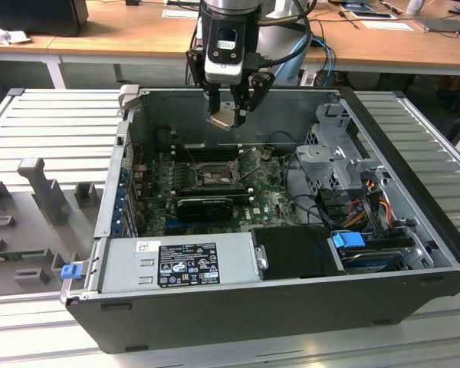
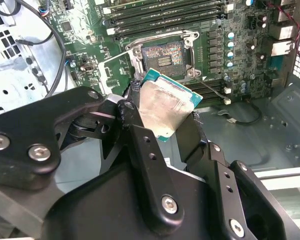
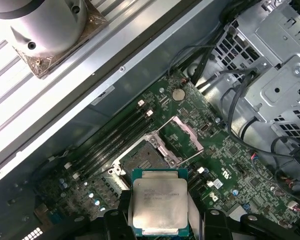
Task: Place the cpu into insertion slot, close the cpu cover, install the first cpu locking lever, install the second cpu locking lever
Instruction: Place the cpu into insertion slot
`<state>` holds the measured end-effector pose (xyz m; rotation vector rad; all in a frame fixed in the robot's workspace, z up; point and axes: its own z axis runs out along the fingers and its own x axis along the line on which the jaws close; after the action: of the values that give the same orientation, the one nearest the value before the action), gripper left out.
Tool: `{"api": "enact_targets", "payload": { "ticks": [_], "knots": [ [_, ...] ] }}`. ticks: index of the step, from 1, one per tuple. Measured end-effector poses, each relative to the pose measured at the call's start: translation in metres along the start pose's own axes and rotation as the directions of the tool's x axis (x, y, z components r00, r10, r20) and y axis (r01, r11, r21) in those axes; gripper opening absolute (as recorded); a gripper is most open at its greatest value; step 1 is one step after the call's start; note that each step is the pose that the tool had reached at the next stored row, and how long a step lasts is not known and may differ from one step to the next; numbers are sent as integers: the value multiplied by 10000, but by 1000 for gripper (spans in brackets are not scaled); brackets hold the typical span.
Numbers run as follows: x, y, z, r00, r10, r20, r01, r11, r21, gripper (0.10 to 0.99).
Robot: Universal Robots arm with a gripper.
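While you look across the ribbed silvery metal bench (image 1: 54, 126) from its near edge, you first meet the open black computer case (image 1: 253, 314) lying on its side. A grey box-shaped power supply (image 1: 176, 261) sits along the case's near wall.

Beyond that, on the green circuit board (image 1: 264, 201), lies the long black expansion card (image 1: 205, 205). Just past it, near the middle of the board, is the insertion slot (image 1: 212, 176), a square dark socket with a silvery metal rim. In both wrist views you can see the slot is bare, its dark contact field showing. The cpu cover (image 3: 186, 131), a thin silvery metal frame plate with a square window, stands swung up off the slot along one side. Long black memory slots (image 3: 112, 142) run along the slot's far and near sides.

Higher up, toward the case's far wall, your black two-fingered gripper (image 1: 231, 111) hangs above the board, clamped on the cpu (image 1: 223, 119). This is a small flat square chip with a pale silvery-beige metal face and a green border. The fingers (image 2: 135, 125) pinch it by two opposite edges, and most of its face juts out beyond the tips. It sits tilted in the exterior view. The cpu touches only the fingers and is clear of the board, not in the slot.

Behind the case, a brown wooden desk (image 1: 138, 34) runs along the bench's far edge.
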<state>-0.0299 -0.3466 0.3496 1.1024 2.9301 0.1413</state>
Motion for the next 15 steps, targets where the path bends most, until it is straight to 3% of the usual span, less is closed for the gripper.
{"api": "enact_targets", "payload": {
  "ticks": [15],
  "knots": [
    [-1, -2, 26, 10000, 64, 29, -64, 10000, 27, 529]
  ]
}}
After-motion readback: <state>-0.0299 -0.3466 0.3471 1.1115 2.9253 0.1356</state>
